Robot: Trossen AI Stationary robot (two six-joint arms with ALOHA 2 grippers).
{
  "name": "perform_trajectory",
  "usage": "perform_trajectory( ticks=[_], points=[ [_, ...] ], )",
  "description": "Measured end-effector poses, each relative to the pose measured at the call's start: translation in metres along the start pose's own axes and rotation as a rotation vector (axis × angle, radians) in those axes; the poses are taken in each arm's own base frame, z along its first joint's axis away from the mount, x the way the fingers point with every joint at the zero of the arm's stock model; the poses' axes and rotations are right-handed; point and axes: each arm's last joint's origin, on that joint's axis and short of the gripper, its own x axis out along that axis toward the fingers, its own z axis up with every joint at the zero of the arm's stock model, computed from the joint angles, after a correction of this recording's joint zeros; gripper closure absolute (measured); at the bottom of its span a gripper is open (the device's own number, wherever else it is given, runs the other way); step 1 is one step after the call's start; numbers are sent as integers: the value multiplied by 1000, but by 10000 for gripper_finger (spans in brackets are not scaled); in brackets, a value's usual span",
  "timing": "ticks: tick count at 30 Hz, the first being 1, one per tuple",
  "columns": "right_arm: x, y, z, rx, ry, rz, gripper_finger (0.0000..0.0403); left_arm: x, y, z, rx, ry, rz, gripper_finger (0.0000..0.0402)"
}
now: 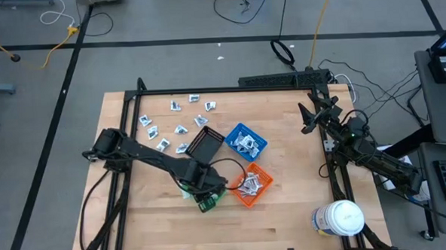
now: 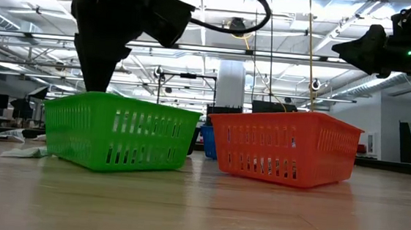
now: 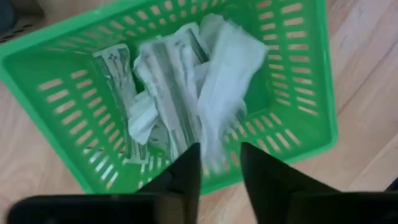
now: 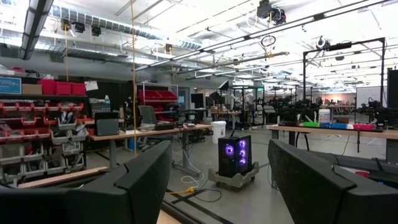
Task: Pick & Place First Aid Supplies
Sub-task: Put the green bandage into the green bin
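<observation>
My left gripper (image 3: 221, 171) points straight down over the green bin (image 3: 62, 106), its fingers a little apart. The bin holds a heap of white first aid supplies (image 3: 180, 81). One white packet (image 3: 214, 152) shows blurred just beyond the fingertips. In the high view this gripper (image 1: 203, 188) hides most of the green bin (image 1: 210, 203). More packets (image 1: 179, 129) lie flat on the table at the far left. My right gripper (image 4: 217, 180) waits open and raised at the table's right edge (image 1: 309, 115). My left gripper stands from above over the heap in the green bin. Whether its fingertips (image 3: 189, 165) touch the blurred white packet (image 3: 214, 152) I cannot tell.
An orange bin (image 1: 253, 185) with packets stands right of the green one. A blue bin (image 1: 246, 141) with packets and a black bin (image 1: 205, 146) stand behind them. A large white jar (image 1: 339, 218) stands at the near right. Bare wood lies along the near edge.
</observation>
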Motion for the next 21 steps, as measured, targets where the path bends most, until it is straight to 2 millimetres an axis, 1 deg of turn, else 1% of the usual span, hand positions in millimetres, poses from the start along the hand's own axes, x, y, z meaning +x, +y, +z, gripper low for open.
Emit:
perform_trajectory(
  ticks=[4,6,9,12,15,21],
  points=[
    [0,0,0,0,0,0,140,0,0,0,1,-5,4,232],
    [0,0,0,0,0,0,140,0,0,0,0,-4,6,214],
    [0,0,0,0,0,0,140,-7,3,-1,-4,-11,9,197],
    [0,0,0,0,0,0,140,-16,7,-4,17,-17,14,193],
    [0,0,0,0,1,0,140,-24,13,-5,63,-12,24,199],
    [0,0,0,0,0,0,140,-40,29,-5,242,-1,37,216]
  ],
)
